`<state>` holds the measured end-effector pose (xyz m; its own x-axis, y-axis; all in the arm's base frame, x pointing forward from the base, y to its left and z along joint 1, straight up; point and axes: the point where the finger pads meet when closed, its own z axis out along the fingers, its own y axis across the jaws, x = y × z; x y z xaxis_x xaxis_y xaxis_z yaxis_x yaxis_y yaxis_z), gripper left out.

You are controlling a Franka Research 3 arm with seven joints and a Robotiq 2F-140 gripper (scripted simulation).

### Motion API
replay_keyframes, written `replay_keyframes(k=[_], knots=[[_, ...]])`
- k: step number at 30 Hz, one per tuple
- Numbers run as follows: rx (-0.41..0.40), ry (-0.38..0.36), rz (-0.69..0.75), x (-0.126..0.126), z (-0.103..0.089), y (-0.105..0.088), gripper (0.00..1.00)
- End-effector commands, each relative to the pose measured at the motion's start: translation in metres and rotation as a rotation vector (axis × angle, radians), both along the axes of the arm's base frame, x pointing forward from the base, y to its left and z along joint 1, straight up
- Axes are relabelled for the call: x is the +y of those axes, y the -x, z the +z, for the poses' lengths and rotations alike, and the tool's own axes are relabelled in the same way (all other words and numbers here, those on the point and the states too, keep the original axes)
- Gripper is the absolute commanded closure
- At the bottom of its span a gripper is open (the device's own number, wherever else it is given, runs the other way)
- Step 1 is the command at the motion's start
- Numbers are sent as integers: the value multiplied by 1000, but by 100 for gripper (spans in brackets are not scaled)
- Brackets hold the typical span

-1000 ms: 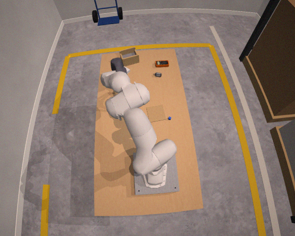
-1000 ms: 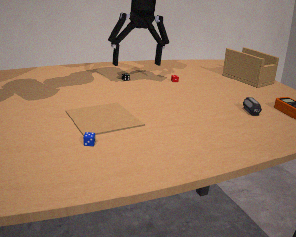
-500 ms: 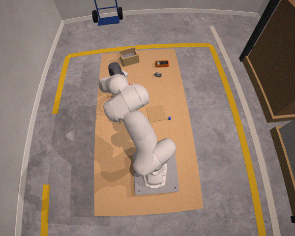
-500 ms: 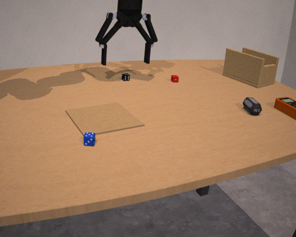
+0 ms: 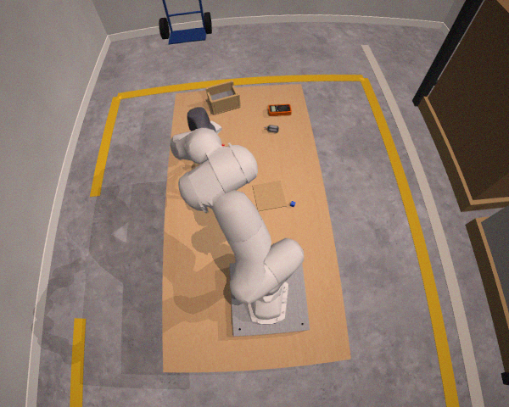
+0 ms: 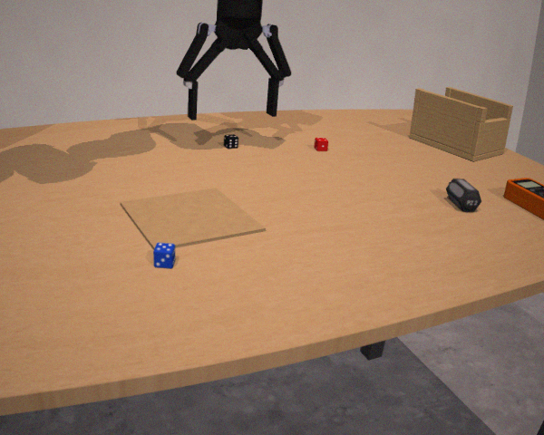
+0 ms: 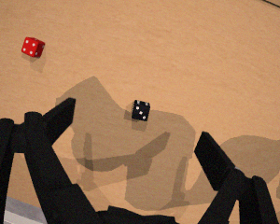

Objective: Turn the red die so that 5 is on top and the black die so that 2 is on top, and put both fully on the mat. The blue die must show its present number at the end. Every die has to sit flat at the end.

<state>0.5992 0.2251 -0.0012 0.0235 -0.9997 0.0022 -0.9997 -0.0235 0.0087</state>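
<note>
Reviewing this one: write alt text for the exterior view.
An open robot hand hangs above a wooden table, with a black die and a red die beyond a thin square mat. A blue die sits by the mat's near corner; an open-topped wooden box and an orange multimeter are at right.

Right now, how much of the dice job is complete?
Neither turning die is placed: the red die and black die sit off the mat. Nothing is in hand; the end effector is open. Both still need placing, flat.
</note>
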Motion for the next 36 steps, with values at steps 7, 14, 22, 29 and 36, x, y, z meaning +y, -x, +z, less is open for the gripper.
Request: replay_keyframes(k=[7,14,22,29,36], knots=[[-3,-2,-9,0,1,0,0],[-3,-2,-9,0,1,0,0],[-3,-2,-9,0,1,0,0],[-3,-2,-9,0,19,0,0],[-3,-2,-9,0,52,-1,0]])
